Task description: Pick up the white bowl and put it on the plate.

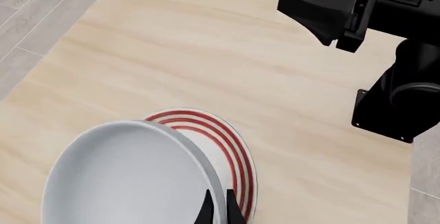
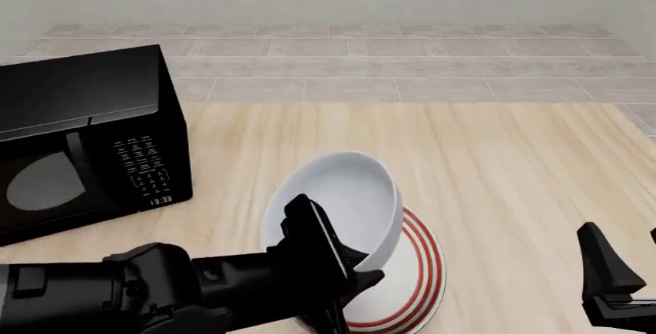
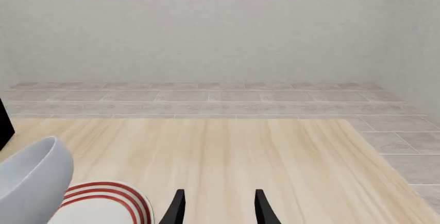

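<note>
My left gripper (image 2: pixel 343 276) is shut on the rim of the white bowl (image 2: pixel 349 207) and holds it tilted just above the plate (image 2: pixel 420 269), a flat white plate with red rings. In the left wrist view the fingertips (image 1: pixel 218 211) pinch the bowl (image 1: pixel 123 177) at its rim, with the plate (image 1: pixel 230 152) showing behind it. My right gripper (image 3: pixel 216 206) is open and empty, to the right of the plate (image 3: pixel 103 203), with the bowl (image 3: pixel 31 183) at the view's edge. It shows low at the right in the front view (image 2: pixel 615 280).
A black microwave (image 2: pixel 82 142) stands on the left of the wooden table (image 2: pixel 512 165). The right arm's body (image 1: pixel 399 90) shows in the left wrist view. Grey tiled floor lies beyond the table's far and right edges.
</note>
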You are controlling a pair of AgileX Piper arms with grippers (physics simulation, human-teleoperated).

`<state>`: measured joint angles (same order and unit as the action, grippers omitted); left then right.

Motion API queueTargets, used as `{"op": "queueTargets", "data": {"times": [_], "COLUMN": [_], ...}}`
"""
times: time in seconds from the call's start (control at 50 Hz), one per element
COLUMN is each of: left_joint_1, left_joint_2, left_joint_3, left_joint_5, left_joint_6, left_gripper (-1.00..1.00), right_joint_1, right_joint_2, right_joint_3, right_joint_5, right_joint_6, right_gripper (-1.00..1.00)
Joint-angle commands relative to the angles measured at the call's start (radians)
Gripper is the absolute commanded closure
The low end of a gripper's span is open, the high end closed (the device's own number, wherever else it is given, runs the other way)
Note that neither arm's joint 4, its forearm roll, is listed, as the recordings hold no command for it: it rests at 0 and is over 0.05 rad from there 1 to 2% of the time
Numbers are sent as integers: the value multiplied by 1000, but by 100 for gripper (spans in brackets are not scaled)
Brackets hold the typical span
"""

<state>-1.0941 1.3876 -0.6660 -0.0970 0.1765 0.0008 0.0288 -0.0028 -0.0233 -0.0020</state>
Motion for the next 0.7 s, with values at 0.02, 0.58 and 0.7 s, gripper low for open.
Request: {"op": "queueTargets", "data": {"times": [0.02, 0.58, 0.7], "left_joint_1": [7, 0, -4], "left_joint_2": [47, 120, 135], "left_joint_3": [11, -7, -6], "left_joint_5": [-56, -103, -115], "left_joint_6": [3, -8, -15], "left_gripper": [100, 100, 100], "right_joint_1": [0, 0, 0], "right_joint_2": [-1, -2, -1], "right_joint_3": [1, 1, 1], "right_joint_5": [0, 0, 0], "right_joint_6": [0, 0, 0], "right_gripper": [-100, -100, -100]}}
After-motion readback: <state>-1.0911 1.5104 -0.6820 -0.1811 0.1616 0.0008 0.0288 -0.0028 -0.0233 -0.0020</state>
